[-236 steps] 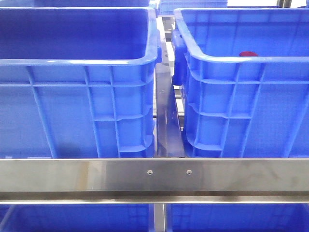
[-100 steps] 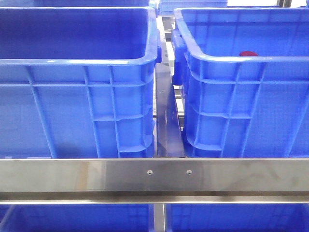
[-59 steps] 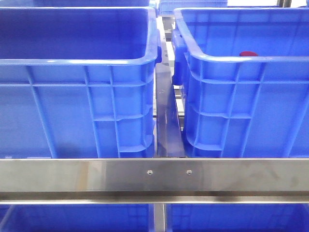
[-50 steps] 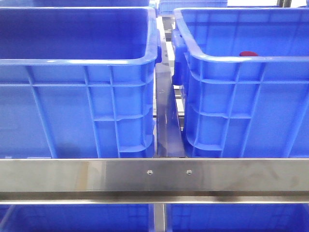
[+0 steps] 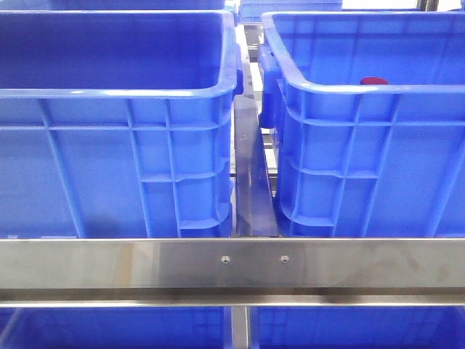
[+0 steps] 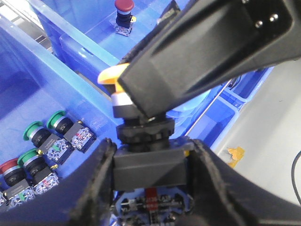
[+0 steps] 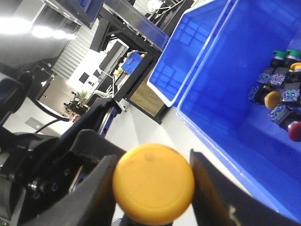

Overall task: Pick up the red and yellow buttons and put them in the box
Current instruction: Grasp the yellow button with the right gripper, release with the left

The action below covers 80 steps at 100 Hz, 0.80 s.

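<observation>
Left gripper (image 6: 149, 162) clamps yellow button (image 6: 141, 136) by black body; right gripper (image 7: 153, 188) pinches second yellow button (image 7: 153, 183), apparently by stem; risk: slip, landing outside box (image 5: 305, 87).

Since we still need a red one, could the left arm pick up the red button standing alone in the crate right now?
Probably not: the left gripper is already shut on a yellow button, so its fingers are occupied. The red button itself stands unobstructed.

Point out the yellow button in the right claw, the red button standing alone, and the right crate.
yellow button (image 7: 153, 183), right wrist view, its domed cap.
red button (image 6: 123, 5), left wrist view, its red cap.
right crate (image 5: 349, 89), front view, its near rim.
</observation>
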Motion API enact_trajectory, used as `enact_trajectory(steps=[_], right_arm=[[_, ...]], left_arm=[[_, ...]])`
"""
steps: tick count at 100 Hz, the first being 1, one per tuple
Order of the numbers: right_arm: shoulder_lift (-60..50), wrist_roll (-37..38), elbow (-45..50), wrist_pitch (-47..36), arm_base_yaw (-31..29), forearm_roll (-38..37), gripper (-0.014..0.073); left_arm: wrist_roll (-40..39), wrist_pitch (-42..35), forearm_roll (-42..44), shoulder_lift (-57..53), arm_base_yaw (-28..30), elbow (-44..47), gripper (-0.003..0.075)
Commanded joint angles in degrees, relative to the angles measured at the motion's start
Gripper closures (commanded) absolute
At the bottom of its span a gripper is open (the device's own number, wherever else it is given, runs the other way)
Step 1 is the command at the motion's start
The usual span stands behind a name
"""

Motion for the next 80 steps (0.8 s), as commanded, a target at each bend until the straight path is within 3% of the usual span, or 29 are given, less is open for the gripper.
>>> enact_trajectory(steps=[1, 16, 25, 50, 80], right_arm=[[-1.56, -0.44, -2.19, 2.20, -0.16, 8.37, 0.0358], [-1.70, -1.44, -2.99, 1.94, -0.16, 8.04, 0.0358], [-1.93, -2.44, -2.99, 1.23, -0.16, 8.00, 0.0358], [-2.09, -6.13, -2.99, -2.29, -4.16, 7.88, 0.0358], [-6.10, -6.42, -2.99, -2.02, -16.74, 4.34, 0.0358]], left_arm=[[-0.76, -3.07, 0.15, -1.18, -0.48, -1.74, 0.0610], [-0.76, -2.50, 0.15, -1.18, -0.48, -1.74, 0.0269], [-0.76, -2.50, 0.48, -1.18, -0.48, -1.74, 0.0143], [-3.43, -3.76, 2.10, -2.63, 1.70, -1.74, 0.0120], [-5.33, -3.75, 3.19, -7.04, 16.12, -1.74, 0.0120]])
